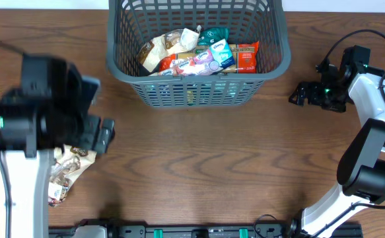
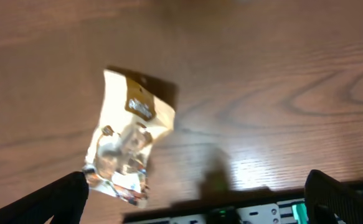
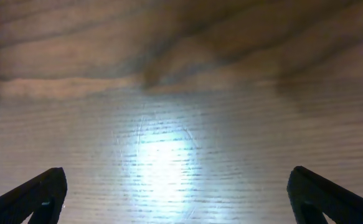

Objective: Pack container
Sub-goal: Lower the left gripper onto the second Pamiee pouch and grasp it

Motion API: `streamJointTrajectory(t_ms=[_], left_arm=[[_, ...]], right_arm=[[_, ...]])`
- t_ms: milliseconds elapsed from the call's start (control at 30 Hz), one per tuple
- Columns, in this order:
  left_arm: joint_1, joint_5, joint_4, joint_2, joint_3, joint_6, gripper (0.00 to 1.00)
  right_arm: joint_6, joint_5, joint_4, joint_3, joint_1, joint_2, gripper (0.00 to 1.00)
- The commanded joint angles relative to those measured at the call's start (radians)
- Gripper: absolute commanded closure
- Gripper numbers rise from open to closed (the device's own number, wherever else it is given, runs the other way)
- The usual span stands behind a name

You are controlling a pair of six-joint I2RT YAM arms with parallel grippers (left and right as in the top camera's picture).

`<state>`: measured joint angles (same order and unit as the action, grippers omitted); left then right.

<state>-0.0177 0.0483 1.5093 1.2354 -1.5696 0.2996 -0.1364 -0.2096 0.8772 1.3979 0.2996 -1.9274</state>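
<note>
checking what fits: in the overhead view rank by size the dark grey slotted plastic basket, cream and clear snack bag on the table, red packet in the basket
1. dark grey slotted plastic basket, largest
2. cream and clear snack bag, partly under the left arm
3. red packet, smallest

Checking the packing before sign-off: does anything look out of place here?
Yes. One cream snack packet lies loose on the table, outside the container, partly under the left arm. The other packets are piled inside it. Nothing looks spilled.
</note>
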Motion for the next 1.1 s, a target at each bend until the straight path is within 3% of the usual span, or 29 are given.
streamJointTrajectory(t_ms=[0,200,333,767,1067], left_arm=[[0.006,-0.005,-0.014,-0.174,0.123,-0.088,0.01],[0.006,-0.025,-0.018,-0.483,0.296,-0.119,0.01],[0.006,-0.147,0.015,-0.602,0.318,-0.114,0.02],[0.006,-0.207,0.079,-0.503,0.364,-0.088,0.01],[0.048,-0.259,-0.042,-0.442,0.510,-0.075,0.02]], right_arm=[[-0.011,-0.008,0.003,-0.004,-0.007,-0.010,0.01],[-0.011,-0.008,0.000,-0.004,-0.007,-0.010,0.01],[-0.010,-0.008,0.000,-0.004,-0.007,-0.010,0.01],[-0.015,-0.008,-0.046,-0.004,-0.021,-0.010,0.01],[-0.015,-0.008,-0.082,-0.004,-0.021,-0.010,0.01]])
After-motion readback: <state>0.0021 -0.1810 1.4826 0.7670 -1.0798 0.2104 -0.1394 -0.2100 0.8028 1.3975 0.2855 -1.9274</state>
